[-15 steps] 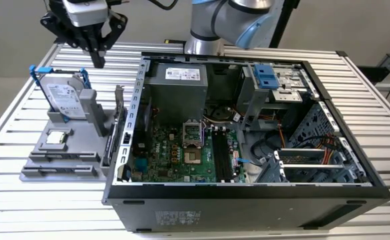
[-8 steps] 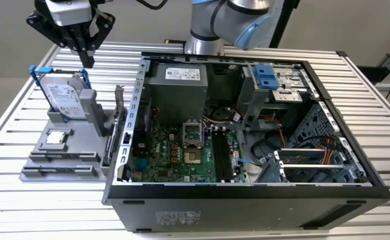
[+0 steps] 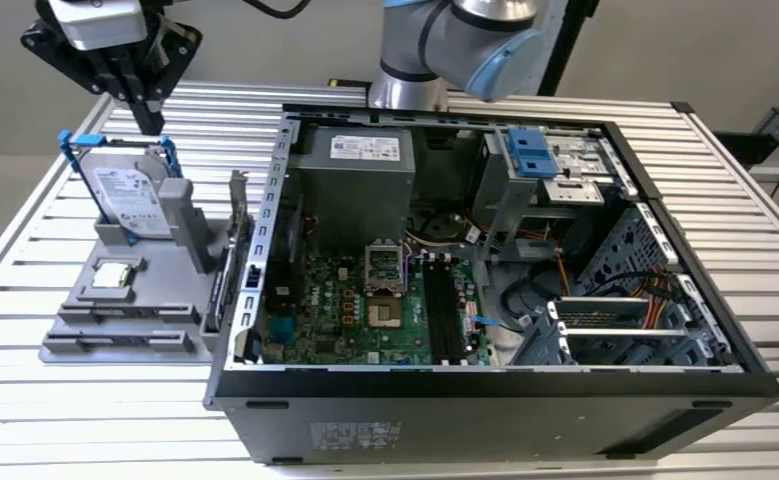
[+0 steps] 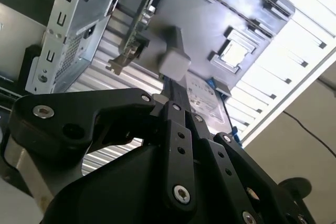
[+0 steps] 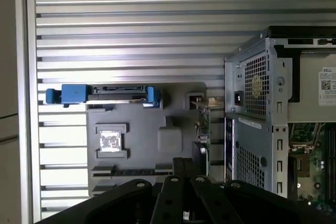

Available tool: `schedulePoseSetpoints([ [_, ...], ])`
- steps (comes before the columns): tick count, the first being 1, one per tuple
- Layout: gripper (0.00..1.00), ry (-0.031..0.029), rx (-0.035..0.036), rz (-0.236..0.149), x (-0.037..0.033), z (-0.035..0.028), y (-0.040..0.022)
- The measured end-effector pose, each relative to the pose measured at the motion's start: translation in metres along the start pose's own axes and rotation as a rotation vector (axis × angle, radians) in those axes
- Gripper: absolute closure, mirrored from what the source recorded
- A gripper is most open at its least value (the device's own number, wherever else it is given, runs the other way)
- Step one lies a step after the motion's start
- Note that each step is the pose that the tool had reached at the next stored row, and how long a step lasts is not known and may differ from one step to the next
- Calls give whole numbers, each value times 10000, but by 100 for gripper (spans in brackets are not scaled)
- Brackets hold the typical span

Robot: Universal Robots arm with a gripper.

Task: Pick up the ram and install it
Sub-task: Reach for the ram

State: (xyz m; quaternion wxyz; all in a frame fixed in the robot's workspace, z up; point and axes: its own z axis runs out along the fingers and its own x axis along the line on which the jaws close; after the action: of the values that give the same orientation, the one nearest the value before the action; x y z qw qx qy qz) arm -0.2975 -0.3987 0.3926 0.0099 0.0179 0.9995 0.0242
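While the gripper [image 3: 150,122] hangs with its fingers pressed together and nothing between them, it sits above the grey holder [image 3: 162,332] on the slatted table [image 3: 42,410]. Below it, in the first wrist view, the ram [image 5: 131,172] lies as a dark strip in one long slot of the holder, near the processor chip [image 5: 110,141]. Beyond stands the hard drive [image 3: 133,200]. Farther off, the open computer case [image 3: 496,395] shows its black motherboard slots [image 3: 443,310].
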Motion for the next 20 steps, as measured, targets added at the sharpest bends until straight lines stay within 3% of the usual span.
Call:
schedulePoseSetpoints([
  [14,100,6,-1,-109,424,-9,-15],
  [17,100,8,-3,-167,488,-10,-17],
  [20,100,9,-3,-185,496,-11,-18],
])
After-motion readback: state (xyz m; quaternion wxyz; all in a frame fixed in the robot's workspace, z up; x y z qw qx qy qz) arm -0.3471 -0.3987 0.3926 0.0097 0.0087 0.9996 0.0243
